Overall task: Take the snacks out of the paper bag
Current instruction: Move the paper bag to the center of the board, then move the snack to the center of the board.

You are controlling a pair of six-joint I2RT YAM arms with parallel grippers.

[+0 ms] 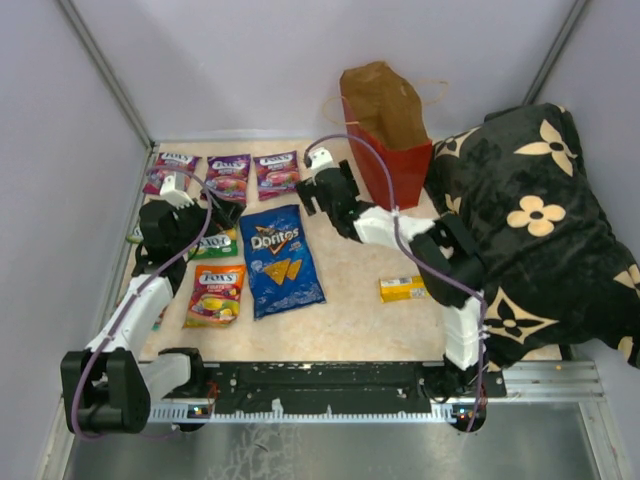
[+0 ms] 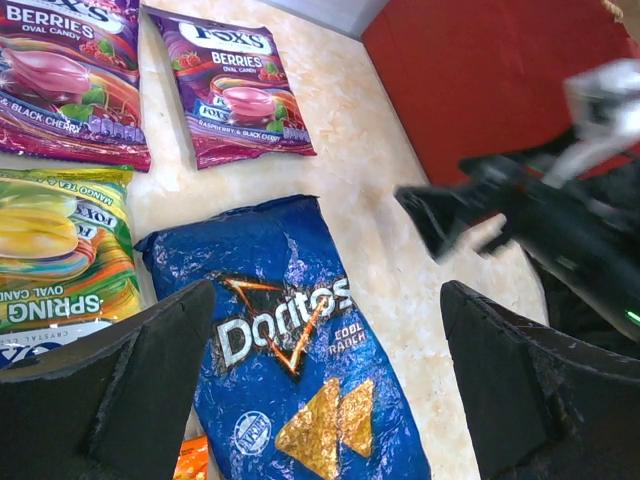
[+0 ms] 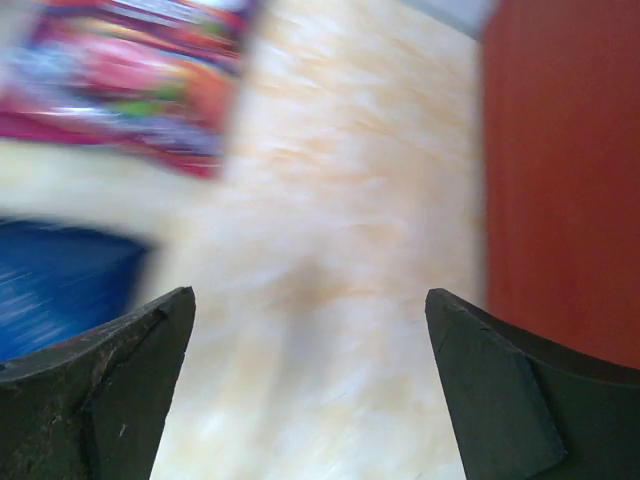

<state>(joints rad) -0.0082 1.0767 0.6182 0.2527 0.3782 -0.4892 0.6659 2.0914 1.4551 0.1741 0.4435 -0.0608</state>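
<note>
The red paper bag (image 1: 392,150) stands upright at the back, its brown inside showing; its red wall shows in the left wrist view (image 2: 500,80) and the right wrist view (image 3: 560,170). The blue Doritos bag (image 1: 281,260) lies flat mid-table (image 2: 290,340). Three purple Fox's packets (image 1: 228,176) lie in a back row, a green one (image 1: 216,244) and an orange one (image 1: 215,294) at the left. The small yellow box (image 1: 403,289) lies right of centre. My left gripper (image 1: 222,213) is open and empty above the green packet. My right gripper (image 1: 313,192) is open and empty, just left of the paper bag.
A black cushion with cream flowers (image 1: 530,230) fills the right side, against the paper bag. Grey walls close the table at the back and sides. The metal rail (image 1: 330,385) with both arm bases runs along the near edge.
</note>
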